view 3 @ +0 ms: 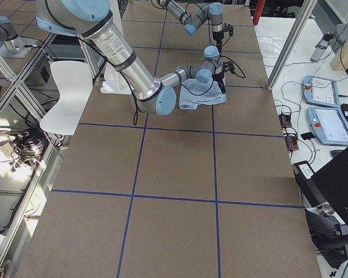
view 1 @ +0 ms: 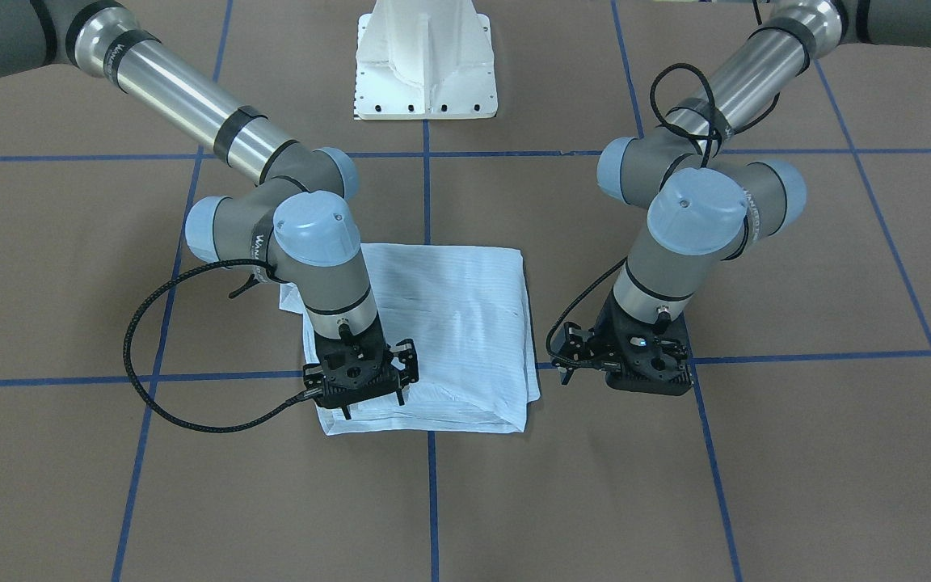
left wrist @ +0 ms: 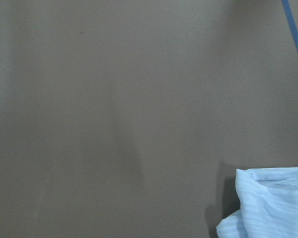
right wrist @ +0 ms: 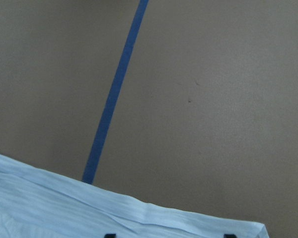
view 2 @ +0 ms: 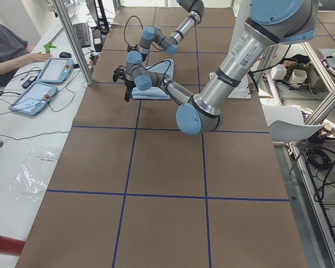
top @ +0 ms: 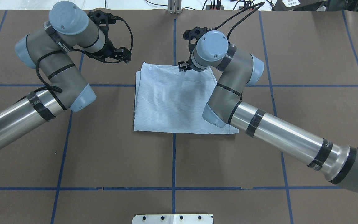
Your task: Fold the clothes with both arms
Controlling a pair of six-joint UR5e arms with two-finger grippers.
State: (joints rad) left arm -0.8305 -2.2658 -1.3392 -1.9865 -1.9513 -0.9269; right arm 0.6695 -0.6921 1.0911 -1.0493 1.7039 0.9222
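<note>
Centre table: the light blue shirt [top: 169, 102] lies flat, folded into a rough rectangle. Its long axis runs side to side across the robot's front. One near corner trails to a point toward the robot's right, and the layered folds stack along the far edge. You cannot tell from these views which way the collar faces.

The right arm [top: 278, 133] reaches over the shirt, with the right pincer [view 1: 375, 390] low over that far edge. In its wrist view two dark fingertips [right wrist: 109, 235] show set wide apart above the cloth, gripping nothing. The left arm [top: 11, 121] holds the left pincer [view 1: 566, 356] over bare table just beside the shirt's left far corner. Its wrist view shows only that corner and the brown surface, but its fingers are parted.

The table [top: 104, 149] is covered in matt brown sheet marked into large squares by blue tape lines [top: 174, 161], and the shirt covers one crossing of them. The white pedestal base [view 1: 425, 65] stands at the robot's edge.

Around you, a seated person [view 2: 8, 47] rests a hand on a white side desk by two control tablets [view 2: 54, 70]. A white chair [view 3: 66, 95] stands behind the robot, and a monitor stands with a separate keyboard at the desk's other end.
</note>
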